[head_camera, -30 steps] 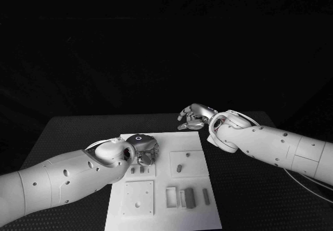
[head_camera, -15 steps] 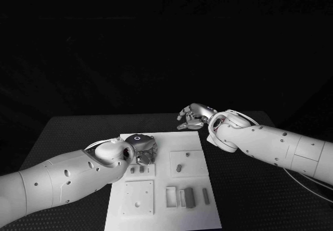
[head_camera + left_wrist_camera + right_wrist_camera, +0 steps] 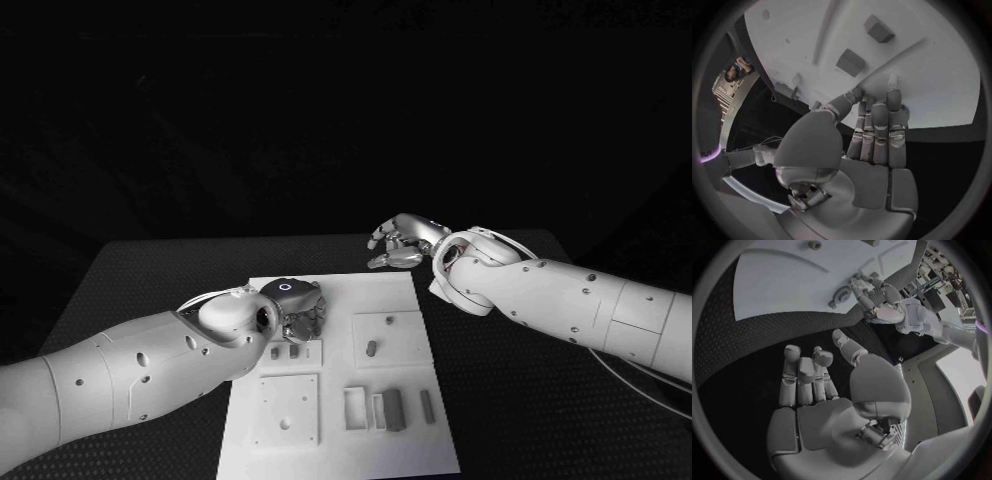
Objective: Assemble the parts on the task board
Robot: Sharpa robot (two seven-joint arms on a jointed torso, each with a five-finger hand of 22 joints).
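The left hand point(image 3: 294, 312) hangs low over the far-left part of the task board point(image 3: 404, 292), fingers bent and close together, tips pointing down at the white surface. In the left wrist view its fingertips point(image 3: 892, 95) come down next to two small grey parts point(image 3: 851, 62), and nothing sits between them, so the hand is empty; whether the tips actually touch the board is hard to tell from this angle. The right hand point(image 3: 401, 243) hovers just beyond the board's far edge, over the black desk point(image 3: 159, 275), fingers loosely curled and apart, also holding nothing.

The two grey parts lie on the board just beside the left hand, toward the robot. A short peg point(image 3: 372, 349) and a smaller stub rest on the raised plate at the board's middle right. A row of upright bars point(image 3: 391, 410) stands at the board's near right, with a blank plate point(image 3: 287, 410) next to them on the left.

The parts look like small, hard, light blocks, probably plastic or metal: stiff, not fragile, smooth enough to slip. Each is best pinched across its two long flat sides, near the middle, so that it stays square for seating in a slot. The board itself looks rigid and flat, unlikely to shift under a light press.

No brand, label or readable writing appears on the board, parts or hands.
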